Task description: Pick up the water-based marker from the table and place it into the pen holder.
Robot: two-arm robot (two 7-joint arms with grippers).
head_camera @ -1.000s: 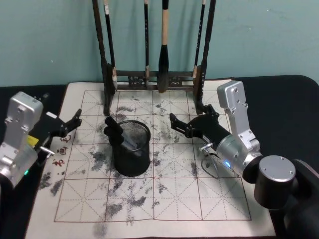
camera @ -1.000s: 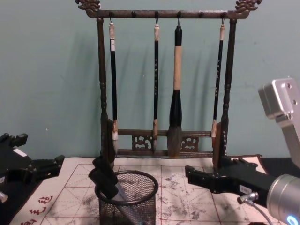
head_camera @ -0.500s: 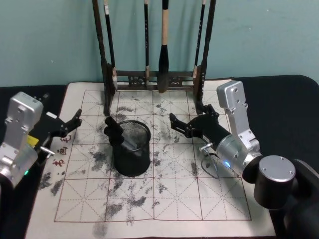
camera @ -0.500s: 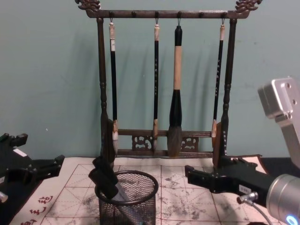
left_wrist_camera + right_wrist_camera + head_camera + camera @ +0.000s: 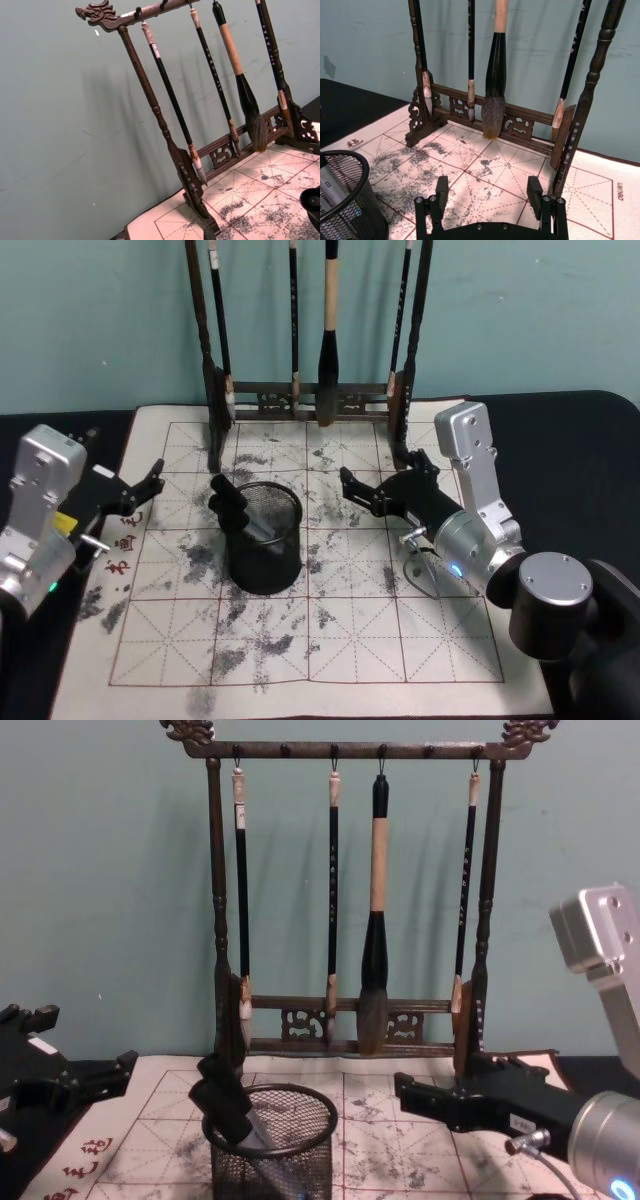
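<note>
Nothing has shifted since the earlier frames: both arms and every object sit just where they were. On the worktop [image 5: 590, 430] lies an ink-stained calligraphy mat [image 5: 350, 640] ruled in red squares. Near its middle stands the pen holder [image 5: 263, 537], a black wire-mesh cup with a thick round rim. The water-based marker [image 5: 233, 506] is already inside it, leaning against the rim on the robot's left, its black cap sticking up above the mesh; in the chest view the marker [image 5: 225, 1102] tilts up and to the left out of the pen holder [image 5: 272, 1155].

The right pincer [image 5: 344, 487] hovers over the mat to the right of the holder, apart from it, with its jaws released and nothing between them; the right wrist view shows its two fingers [image 5: 441, 186] spread wide over the mat. The left pincer [image 5: 152, 479] rests at the left edge of the mat, pointing toward the holder; its jaws look parted and empty.

Behind the holder, at the far edge of the mat, stands a dark wooden brush rack [image 5: 350, 750] with carved ends, from which four calligraphy brushes [image 5: 375, 940] hang.
</note>
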